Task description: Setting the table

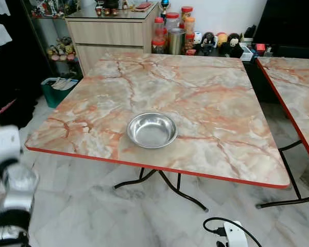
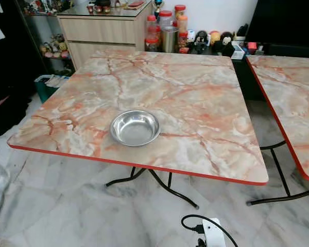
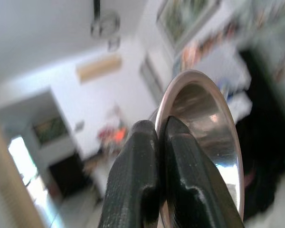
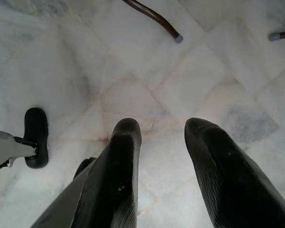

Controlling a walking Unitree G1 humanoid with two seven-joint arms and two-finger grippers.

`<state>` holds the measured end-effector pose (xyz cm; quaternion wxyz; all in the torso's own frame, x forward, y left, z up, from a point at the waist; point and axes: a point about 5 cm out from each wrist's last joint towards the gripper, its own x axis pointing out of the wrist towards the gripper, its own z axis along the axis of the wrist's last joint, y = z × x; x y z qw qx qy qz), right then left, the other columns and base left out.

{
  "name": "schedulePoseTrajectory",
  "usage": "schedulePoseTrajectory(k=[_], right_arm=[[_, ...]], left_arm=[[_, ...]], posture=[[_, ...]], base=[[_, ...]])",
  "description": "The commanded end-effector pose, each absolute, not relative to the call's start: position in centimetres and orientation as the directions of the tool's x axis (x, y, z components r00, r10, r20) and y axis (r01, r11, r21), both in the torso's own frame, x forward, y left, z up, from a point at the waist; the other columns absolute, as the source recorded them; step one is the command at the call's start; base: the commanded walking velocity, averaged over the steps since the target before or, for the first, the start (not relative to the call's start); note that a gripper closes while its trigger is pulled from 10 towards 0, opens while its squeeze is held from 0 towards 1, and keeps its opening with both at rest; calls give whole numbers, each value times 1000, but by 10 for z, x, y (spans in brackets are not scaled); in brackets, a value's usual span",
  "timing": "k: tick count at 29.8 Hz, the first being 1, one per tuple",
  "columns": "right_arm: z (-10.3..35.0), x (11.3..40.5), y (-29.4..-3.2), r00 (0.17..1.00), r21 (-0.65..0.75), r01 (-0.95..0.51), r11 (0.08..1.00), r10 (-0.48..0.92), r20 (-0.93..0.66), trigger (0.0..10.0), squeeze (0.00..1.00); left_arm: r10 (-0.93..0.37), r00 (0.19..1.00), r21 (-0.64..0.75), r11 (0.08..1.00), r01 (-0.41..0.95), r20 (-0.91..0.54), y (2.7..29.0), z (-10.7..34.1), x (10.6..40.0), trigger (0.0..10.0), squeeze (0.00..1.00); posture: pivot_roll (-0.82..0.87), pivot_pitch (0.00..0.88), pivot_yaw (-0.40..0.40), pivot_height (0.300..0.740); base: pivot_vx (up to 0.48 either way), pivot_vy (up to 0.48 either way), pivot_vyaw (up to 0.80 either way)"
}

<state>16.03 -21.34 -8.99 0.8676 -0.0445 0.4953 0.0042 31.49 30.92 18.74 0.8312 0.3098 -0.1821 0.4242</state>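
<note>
A square marble-patterned table (image 1: 195, 87) with a red edge stands on the pale tiled floor (image 1: 92, 206); a second table (image 1: 298, 92) to the robot's right is cut off by the frame. Near the front edge of the first table sits a steel bowl (image 1: 152, 129), upright and empty. The left arm (image 1: 10, 185) is cut off at the lower left corner and partly blurred. In the left wrist view, the left gripper (image 3: 157, 142) has its fingers pinched on the rim of a second steel bowl (image 3: 213, 137), held up against a blurred room. The right gripper (image 4: 161, 137) hangs over the floor, fingers spread apart, holding nothing, well below the tabletop.
</note>
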Motion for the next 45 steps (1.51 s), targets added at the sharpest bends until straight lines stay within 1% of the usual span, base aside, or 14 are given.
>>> schedulePoseTrajectory(k=[1, 2, 5, 7, 8, 9, 11, 14, 18, 26, 27, 31, 34, 45], right_arm=[[-89, 163, -213, 512, -72, -59, 996, -32, -858, 10000, 0], [-89, 163, -213, 513, -72, -60, 996, -31, -858, 10000, 0], [-89, 163, -213, 513, -72, -58, 996, -32, -858, 10000, 0], [-89, 163, -213, 513, -72, -55, 996, -33, -857, 10000, 0], [-89, 163, -213, 513, -72, -55, 996, -33, -857, 10000, 0], [-89, 163, -213, 517, -64, -51, 997, -28, -855, 10000, 0], [-89, 163, -213, 518, -61, -51, 997, -25, -855, 10000, 0], [-89, 163, -212, 517, -61, -55, 997, -24, -856, 10000, 0], [-89, 163, -212, 517, -60, -53, 997, -24, -856, 10000, 0], [-89, 163, -211, 525, -50, -41, 998, -21, -851, 10000, 0], [-89, 163, -212, 520, -57, -40, 998, -28, -854, 10000, 0], [-89, 162, -212, 519, -58, -40, 998, -29, -854, 10000, 0], [-89, 163, -212, 517, -58, -49, 997, -25, -856, 10000, 0], [-89, 163, -212, 516, -61, -50, 997, -27, -856, 10000, 0]], left_arm=[[515, 629, 356, 535, -766, 582, 290, 201, 328, 10000, 0], [499, 671, 288, 641, -712, 548, 279, 207, 336, 10000, 0], [400, 755, 193, 806, -559, 519, 250, 219, 350, 10000, 0], [279, 847, 128, 919, -372, 453, 220, 224, 362, 10000, 0], [279, 847, 128, 919, -372, 453, 220, 224, 362, 10000, 0], [220, 895, 56, 964, -261, 388, 202, 223, 368, 10000, 0], [185, 914, -17, 981, -192, 361, 191, 223, 370, 10000, 0], [140, 935, -107, 988, -110, 327, 178, 225, 371, 10000, 0], [14, 971, -346, 936, 73, 241, 150, 221, 377, 10000, 0], [-160, 975, -462, 861, 213, 151, 123, 206, 373, 10000, 0], [-223, 970, -447, 861, 244, 100, 115, 199, 371, 10000, 0], [-310, 951, -419, 863, 281, -2, 104, 185, 367, 10000, 0], [-289, 953, -432, 874, 221, -97, 100, 172, 367, 10000, 0], [-257, 963, -472, 861, 190, -80, 92, 179, 371, 10000, 0]], posture=[[54, 0, 18, 740], [50, 0, 18, 740], [47, 0, 18, 740], [52, 0, 17, 740], [52, 0, 17, 740], [53, 0, 17, 740], [53, 0, 17, 740], [51, 0, 19, 740], [54, 0, 18, 740], [51, 0, 28, 740], [51, 0, 28, 740], [57, 0, 26, 740], [58, 0, 25, 740], [53, 0, 25, 740]], base=[[0, 0, 0], [0, 0, 0], [0, 0, 0], [0, 0, 0], [0, 0, 0], [0, 0, 0], [0, 0, 0], [0, 0, 0], [0, 0, 0], [0, 0, 0], [0, 0, 0], [0, 0, 0], [0, 0, 0], [0, 0, 0]])
